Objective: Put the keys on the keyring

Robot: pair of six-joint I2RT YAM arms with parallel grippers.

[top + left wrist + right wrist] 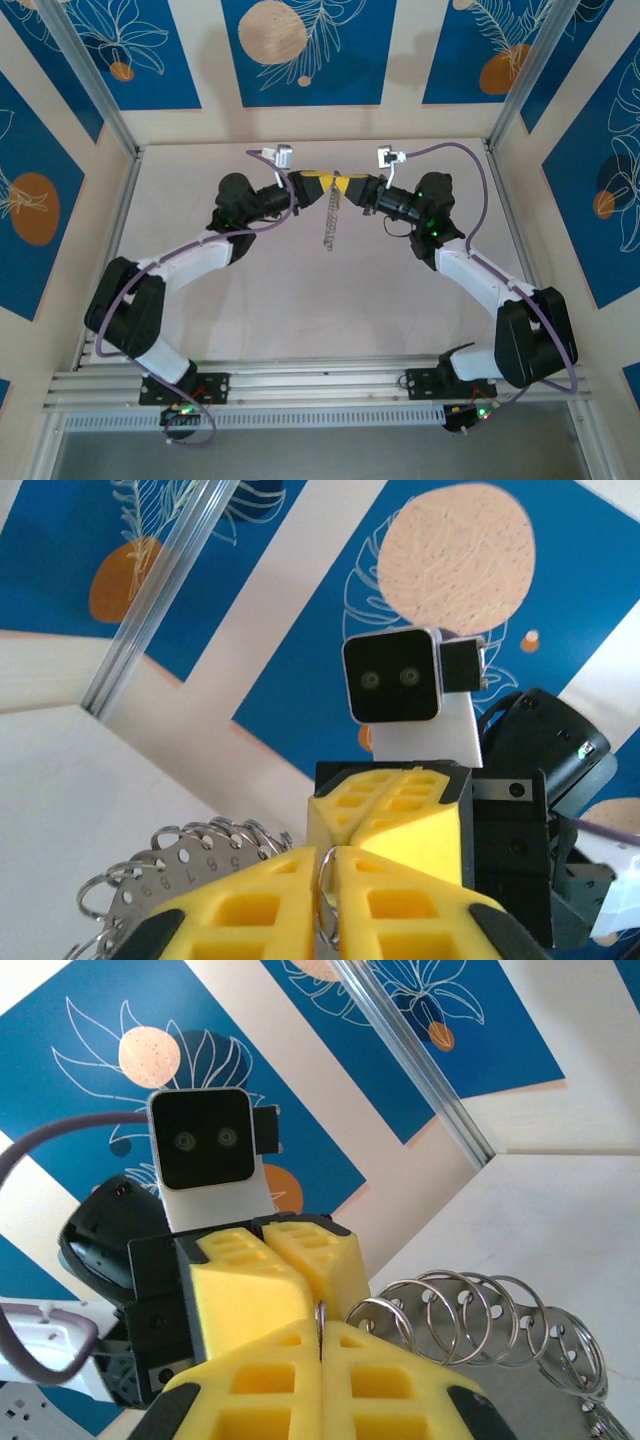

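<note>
From above, you see both arms reaching in over the table [300, 310] until their yellow fingertips meet tip to tip near its far edge. The left gripper [326, 183] comes in from the left and the right gripper [347, 185] from the right. The keyring [330, 222] hangs straight down from that meeting point as a thin grey chain-like strand, and its lower end is off the tabletop.

In your left wrist view, the left gripper [327, 905] sits at the bottom of the frame with its yellow pads slightly apart. A thin grey wire of the keyring [190, 865] sits in the small gap between them. The rest of the ring fans out to the left as a grey metal strip with numbered holes and small wire loops along its edge. Facing you is the right gripper [375, 815], its pads closed, with its wrist camera [393, 677] above it.

In your right wrist view, the right gripper [320, 1385] is closed on the same thin wire, which shows at the seam. The keyring [480, 1325] curls away to the right in a row of loops. Opposite, the left gripper [272, 1260] has its pads slightly apart, touching yours at the tips.
</note>
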